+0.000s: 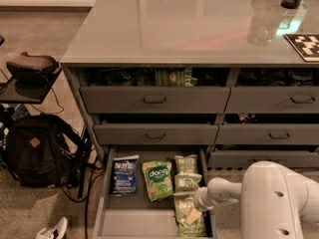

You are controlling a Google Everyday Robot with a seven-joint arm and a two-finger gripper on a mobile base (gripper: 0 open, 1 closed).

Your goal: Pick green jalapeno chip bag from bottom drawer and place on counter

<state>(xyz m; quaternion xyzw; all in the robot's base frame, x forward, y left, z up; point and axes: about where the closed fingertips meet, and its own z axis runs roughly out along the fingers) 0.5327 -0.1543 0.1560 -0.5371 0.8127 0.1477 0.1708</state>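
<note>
one green jalapeno chip bag (pixel 184 204) in the bottom drawer (pixel 134 219) lies under the fingers (pixel 192 216), gap impossible to tell.

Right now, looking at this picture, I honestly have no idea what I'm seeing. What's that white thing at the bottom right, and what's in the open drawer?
The white shape is a robot's single arm. There is only one camera, and it looks down past the arm at a glossy grey counter with drawers beneath it. The bottom drawer is pulled open. In it lie a blue Kettle bag, a bright green dang bag and three olive-green Kettle chip bags in a row. The hand at the arm's tip sits over the nearest olive bag, which lies in the drawer. I cannot tell whether the hand has hold of it.
</note>
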